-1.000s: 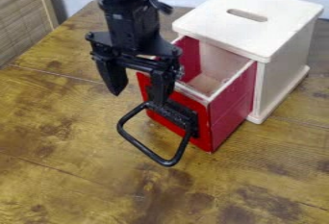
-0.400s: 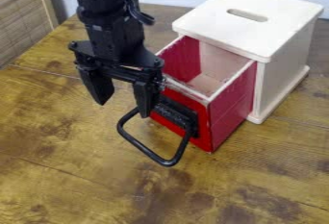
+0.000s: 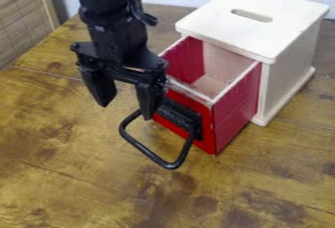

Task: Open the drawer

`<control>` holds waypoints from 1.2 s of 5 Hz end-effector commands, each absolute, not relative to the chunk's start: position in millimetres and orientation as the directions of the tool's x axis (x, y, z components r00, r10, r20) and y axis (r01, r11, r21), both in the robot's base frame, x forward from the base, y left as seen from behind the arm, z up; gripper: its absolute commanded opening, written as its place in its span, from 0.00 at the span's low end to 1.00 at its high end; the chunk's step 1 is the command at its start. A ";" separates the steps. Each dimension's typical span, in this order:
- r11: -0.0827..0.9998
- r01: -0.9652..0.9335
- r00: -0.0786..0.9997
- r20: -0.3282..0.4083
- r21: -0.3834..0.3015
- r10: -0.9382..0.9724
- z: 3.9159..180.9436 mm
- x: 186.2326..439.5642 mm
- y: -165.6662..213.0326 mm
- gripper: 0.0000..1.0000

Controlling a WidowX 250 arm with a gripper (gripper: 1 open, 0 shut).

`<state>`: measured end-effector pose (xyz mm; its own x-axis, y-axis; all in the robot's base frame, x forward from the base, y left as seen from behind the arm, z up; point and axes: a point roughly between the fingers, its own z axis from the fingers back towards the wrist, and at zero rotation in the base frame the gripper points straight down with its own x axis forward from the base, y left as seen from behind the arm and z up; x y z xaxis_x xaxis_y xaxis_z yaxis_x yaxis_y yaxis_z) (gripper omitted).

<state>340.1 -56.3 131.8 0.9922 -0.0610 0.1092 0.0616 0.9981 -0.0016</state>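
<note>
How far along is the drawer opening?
Done: the red drawer is pulled well out of the wooden box, its pale inside showing. In hand: nothing; the gripper is open, above the black loop handle without gripping it. Left: little if anything, perhaps backing the arm away.

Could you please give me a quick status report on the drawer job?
Gripper open, empty, above the loop handle. Drawer pulled partway out of the wooden housing. Nothing in the way.
</note>
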 end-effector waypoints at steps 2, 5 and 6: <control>0.984 0.179 0.969 0.172 -0.004 -0.175 146.0 347.7 -82.4 1.00; 0.998 -0.058 0.983 0.175 -0.010 0.059 134.8 335.0 -62.3 1.00; 0.998 -0.061 0.985 0.161 -0.006 0.061 137.8 330.8 -45.1 1.00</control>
<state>331.2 -46.9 109.5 0.9946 0.0669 0.0792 -0.0679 0.9976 0.0096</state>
